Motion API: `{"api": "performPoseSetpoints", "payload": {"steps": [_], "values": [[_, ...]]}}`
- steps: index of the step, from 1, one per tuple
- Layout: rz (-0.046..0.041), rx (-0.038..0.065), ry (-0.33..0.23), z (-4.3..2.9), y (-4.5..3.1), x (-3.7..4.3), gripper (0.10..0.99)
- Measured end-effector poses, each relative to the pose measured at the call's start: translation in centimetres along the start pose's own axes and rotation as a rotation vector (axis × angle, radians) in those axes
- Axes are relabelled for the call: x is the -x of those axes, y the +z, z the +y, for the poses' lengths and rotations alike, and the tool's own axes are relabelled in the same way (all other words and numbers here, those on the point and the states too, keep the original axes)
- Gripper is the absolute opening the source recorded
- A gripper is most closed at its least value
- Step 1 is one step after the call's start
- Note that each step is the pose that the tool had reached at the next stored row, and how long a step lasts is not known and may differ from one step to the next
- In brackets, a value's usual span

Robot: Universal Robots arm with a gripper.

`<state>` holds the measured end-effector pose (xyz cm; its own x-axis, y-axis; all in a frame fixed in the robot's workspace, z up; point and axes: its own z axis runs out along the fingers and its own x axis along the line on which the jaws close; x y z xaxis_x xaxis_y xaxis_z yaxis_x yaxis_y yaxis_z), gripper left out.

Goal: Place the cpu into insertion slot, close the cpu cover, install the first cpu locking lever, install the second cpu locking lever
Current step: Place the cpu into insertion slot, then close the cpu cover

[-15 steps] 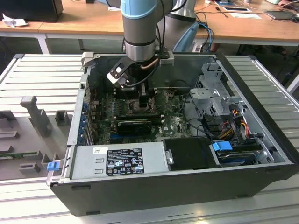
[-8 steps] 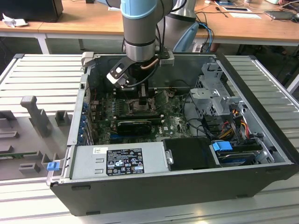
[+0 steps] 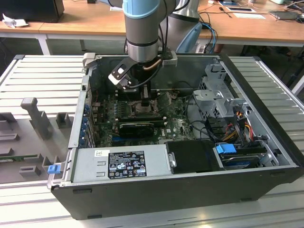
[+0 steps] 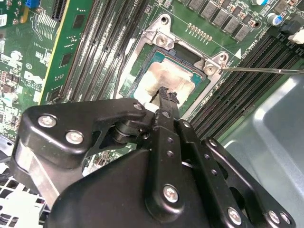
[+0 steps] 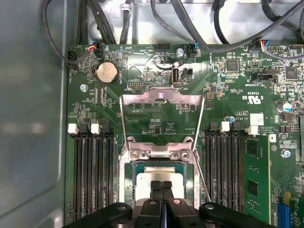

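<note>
cpu (image 5: 145, 183) looks seated in the insertion slot (image 5: 127, 183), gripper (image 5: 161, 184) fingers pinched together, tips on its top. cpu cover (image 5: 161, 95) stands open, so I'd say it's the placing step, and closing needs those fingers clear

ribbed pale-grey metal work table (image 3: 42, 71) — slatted, spans the exterior view; long light-brown wooden desk (image 3: 80, 21) behind it on white legs (image 3: 44, 44); black box (image 3: 33, 9) and white papers (image 3: 249, 15) on top.

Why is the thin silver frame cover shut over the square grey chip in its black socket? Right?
No: in the first wrist view the thin silver frame cover is swung open, off the square grey chip in its black socket.
</note>
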<state>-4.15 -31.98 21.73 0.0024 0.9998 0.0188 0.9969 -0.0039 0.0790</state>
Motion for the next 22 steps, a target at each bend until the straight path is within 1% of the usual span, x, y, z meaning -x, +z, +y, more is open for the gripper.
{"api": "performPoseSetpoints", "payload": {"steps": [7,8,9,10,11,13,14,15,16,18,22], "values": [[0.0003,0.0,0.0,0.02,-0.24,-0.01,0.106],[0.0,-0.001,0.0,0.12,-0.24,0.01,0.106],[0.0004,-0.005,0.0,0.6,-0.2,0.06,0.106],[0.0032,-0.006,0.0,0.73,-0.2,0.15,0.106],[0.0149,-0.008,0.001,0.78,-0.19,0.23,0.106],[0.0158,-0.014,0.002,0.81,-0.22,0.23,0.106],[0.0163,-0.021,0.002,0.82,-0.24,0.23,0.106],[0.018,-0.023,0.002,0.84,-0.27,0.24,0.106],[0.0214,-0.024,0.002,0.85,-0.3,0.24,0.106],[0.0218,-0.023,0.002,0.87,-0.6,0.23,0.106],[0.0218,-0.024,0.002,0.94,-1.43,0.21,0.106]]}}
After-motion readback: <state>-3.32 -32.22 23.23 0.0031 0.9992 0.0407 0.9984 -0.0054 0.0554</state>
